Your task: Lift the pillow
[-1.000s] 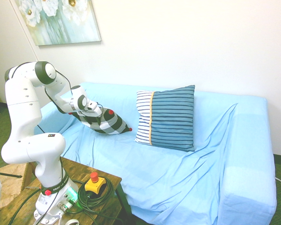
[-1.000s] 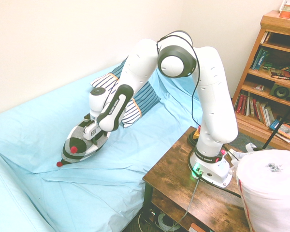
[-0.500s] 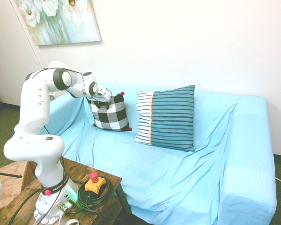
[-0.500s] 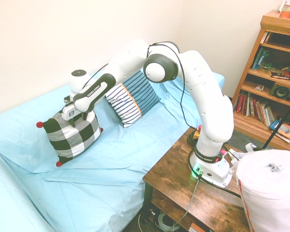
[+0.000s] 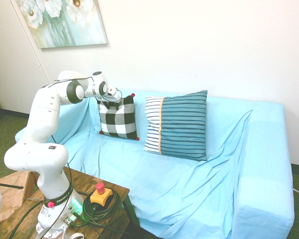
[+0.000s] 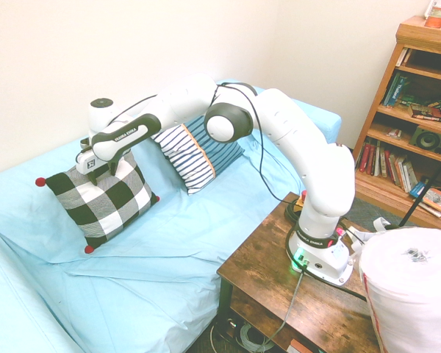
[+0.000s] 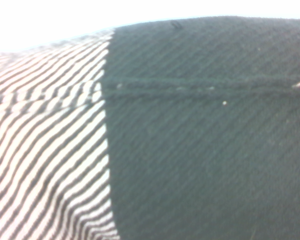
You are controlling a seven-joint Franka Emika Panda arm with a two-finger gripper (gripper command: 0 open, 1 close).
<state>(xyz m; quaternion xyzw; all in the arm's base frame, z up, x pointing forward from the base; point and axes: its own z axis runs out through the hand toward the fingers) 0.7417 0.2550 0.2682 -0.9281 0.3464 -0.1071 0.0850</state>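
The top edge of the pillow (image 6: 114, 198) is at the open gripper (image 6: 104, 175), its two fingers set some way apart with cloth between them. The pillow is standing upright, slightly tilted, at the left part of the sofa (image 5: 184, 189) in the first exterior view; its lower edge is touching the seat. Open room is left in front of it, while the striped cushion (image 5: 182, 127) is seen just beside it and the backrest behind. Black, white and grey checks are shown, with red pom-poms at the visible corners and the cloth gathered near the gripper. In the wrist view, fine diagonal stripes are met by plain dark weave, crossed by a seam. On the arm (image 6: 173, 107), "FRANKA EMIKA" is printed in white on black
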